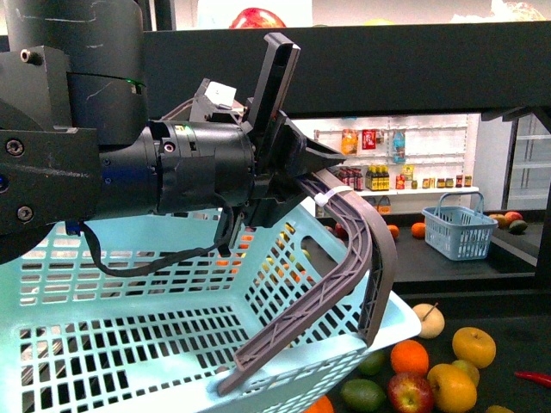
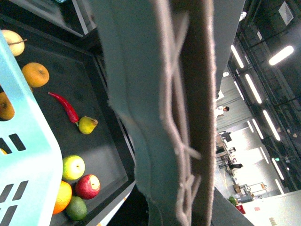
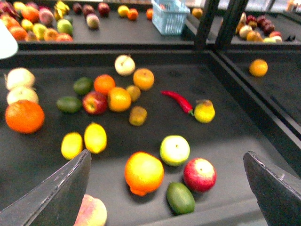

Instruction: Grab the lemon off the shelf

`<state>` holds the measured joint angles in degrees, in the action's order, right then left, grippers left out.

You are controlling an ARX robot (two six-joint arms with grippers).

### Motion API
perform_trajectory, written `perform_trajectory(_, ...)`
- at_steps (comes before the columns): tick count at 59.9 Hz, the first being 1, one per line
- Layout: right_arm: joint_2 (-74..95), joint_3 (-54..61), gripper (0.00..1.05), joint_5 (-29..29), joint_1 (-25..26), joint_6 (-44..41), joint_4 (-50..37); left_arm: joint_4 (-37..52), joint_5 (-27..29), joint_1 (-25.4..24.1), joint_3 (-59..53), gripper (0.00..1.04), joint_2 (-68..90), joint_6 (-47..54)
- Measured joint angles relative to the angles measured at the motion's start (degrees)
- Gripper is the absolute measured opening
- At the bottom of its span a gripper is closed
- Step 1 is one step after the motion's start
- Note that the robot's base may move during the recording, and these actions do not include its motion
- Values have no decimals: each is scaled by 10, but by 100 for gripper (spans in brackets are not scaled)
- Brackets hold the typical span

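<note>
while the right gripper (image 3: 167,157) hangs spread wide, the lemon (image 3: 95,137) lies on the shelf (image 3: 235,127), apart from it.

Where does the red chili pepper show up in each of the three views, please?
Front view: the red chili pepper lies at the right edge, cut off by it.
Left wrist view: the chili has one end by a small yellow fruit.
Right wrist view: the chili lies beside that same fruit.
Shared landmark: the yellow-orange fruit, in all three.
</note>
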<state>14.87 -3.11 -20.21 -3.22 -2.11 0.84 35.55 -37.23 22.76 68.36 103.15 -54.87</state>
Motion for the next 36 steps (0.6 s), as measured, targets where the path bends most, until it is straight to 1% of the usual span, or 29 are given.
perform_trajectory(2, 38, -5, 97, 7, 7, 0, -12, 0, 0, -1, 0, 9, 0, 1)
perform_trajectory(11, 263, -62, 97, 120, 58, 10, -101, 0, -2, -1, 0, 9, 0, 2)
perform_trajectory(14, 393, -106, 97, 163, 78, 10, -157, 0, -3, 0, 0, 9, 0, 2)
perform_trajectory(15, 412, -113, 97, 168, 80, 10, -165, 0, -3, 0, 0, 9, 0, 2)
perform_trajectory(17, 506, -146, 97, 178, 85, 10, -204, 0, -3, 0, 0, 9, 0, 2)
perform_trajectory(23, 678, -217, 97, 189, 87, 10, -247, 0, -2, 0, 0, 9, 0, 3)
perform_trajectory(26, 765, -256, 97, 198, 86, 12, -248, 0, -2, 0, 1, 9, 0, 2)
perform_trajectory(36, 978, -387, 97, 190, 71, 17, -243, 0, -2, 0, 1, 9, 0, 3)
